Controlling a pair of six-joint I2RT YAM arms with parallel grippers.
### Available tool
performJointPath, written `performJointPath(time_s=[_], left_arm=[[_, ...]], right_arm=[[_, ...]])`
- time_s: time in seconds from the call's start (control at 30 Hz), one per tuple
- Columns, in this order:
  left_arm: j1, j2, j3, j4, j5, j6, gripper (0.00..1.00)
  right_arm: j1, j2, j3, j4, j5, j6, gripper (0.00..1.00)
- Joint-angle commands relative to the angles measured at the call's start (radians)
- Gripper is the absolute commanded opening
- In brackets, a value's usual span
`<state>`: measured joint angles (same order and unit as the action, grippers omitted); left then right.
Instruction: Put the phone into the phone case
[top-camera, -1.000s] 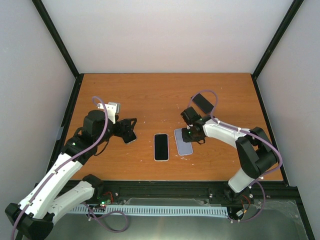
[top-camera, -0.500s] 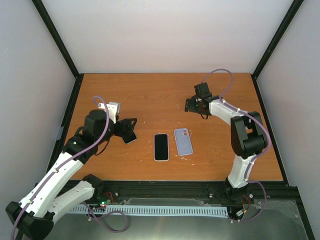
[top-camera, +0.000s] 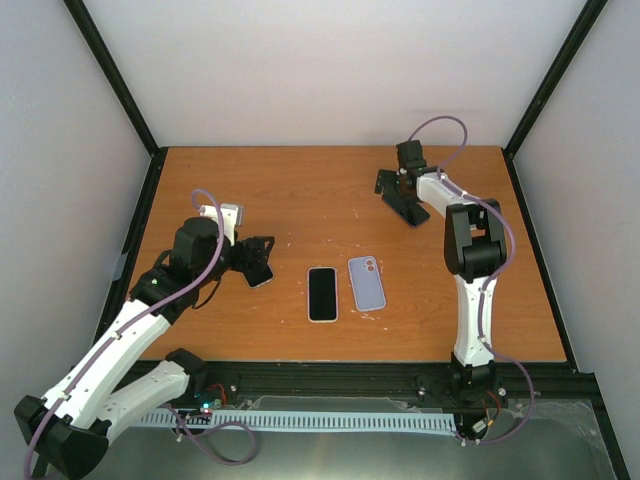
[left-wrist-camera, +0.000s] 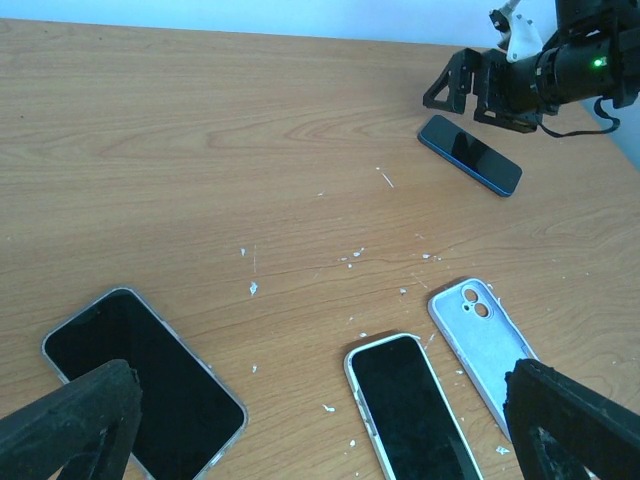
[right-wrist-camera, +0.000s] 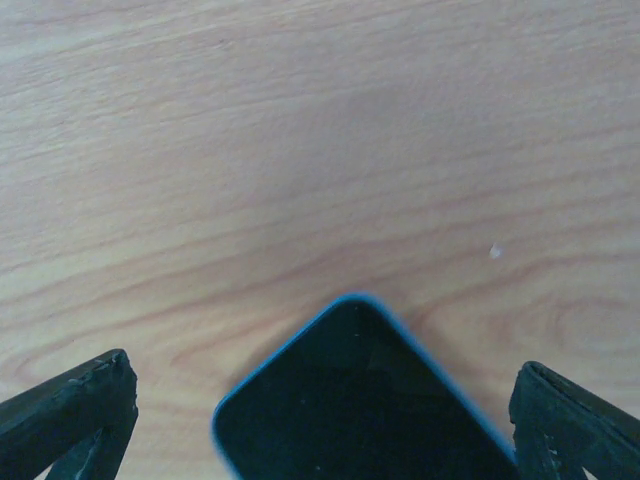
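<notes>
Since the right gripper (left-wrist-camera: 462, 92), jaws spread and empty, hangs over one corner of the blue phone (left-wrist-camera: 470, 155), well apart from the case (left-wrist-camera: 480, 335), a corner pinch may let it twist free; the left gripper (top-camera: 256, 262) is likewise spread, empty

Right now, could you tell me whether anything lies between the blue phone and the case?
Nothing visible does: only table lies between the blue phone and the case. The middle phone sits beside the case, off that line.
</notes>
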<state>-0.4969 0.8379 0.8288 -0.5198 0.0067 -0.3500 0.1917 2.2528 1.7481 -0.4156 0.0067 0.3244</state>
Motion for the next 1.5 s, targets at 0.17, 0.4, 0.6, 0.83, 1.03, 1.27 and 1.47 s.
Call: performJointPath(time_s=[0.17,0.4,0.6,0.83,1.03,1.27,1.47], left_arm=[[-0.005,0.002,0.018,0.006,-0.003,-0.003,0.99],[-0.005,-0.008,0.018,0.006,-0.012,-0.006,0.99],[-0.005,-0.011,0.018,0.004,-0.013,-0.004,0.99],[-0.005,-0.023,0.017,0.003,-0.020,-0.005,1.00],[-0.005,-0.023,0.013,0.005,-0.016,-0.005,0.99],[-0.005,-0.029,0.013,0.006,-0.007,-0.006,0.99],[-0.004,-0.028,0.014,0.006,0.001,-0.006,0.99]], right_arm=[[-0.034,0.179,0.238,-0.076,-0.110,-0.068,1.00],[-0.031,0.208,0.252,-0.078,-0.211,-0.042,1.00],[0.001,0.180,0.201,-0.063,-0.304,-0.051,1.00],[0.045,0.098,0.038,-0.032,-0.318,-0.044,0.99],[0.092,-0.002,-0.099,-0.030,-0.300,-0.048,0.98],[0.109,-0.140,-0.330,-0.007,-0.259,-0.015,0.96],[0.110,-0.245,-0.507,-0.001,-0.214,0.030,0.93]])
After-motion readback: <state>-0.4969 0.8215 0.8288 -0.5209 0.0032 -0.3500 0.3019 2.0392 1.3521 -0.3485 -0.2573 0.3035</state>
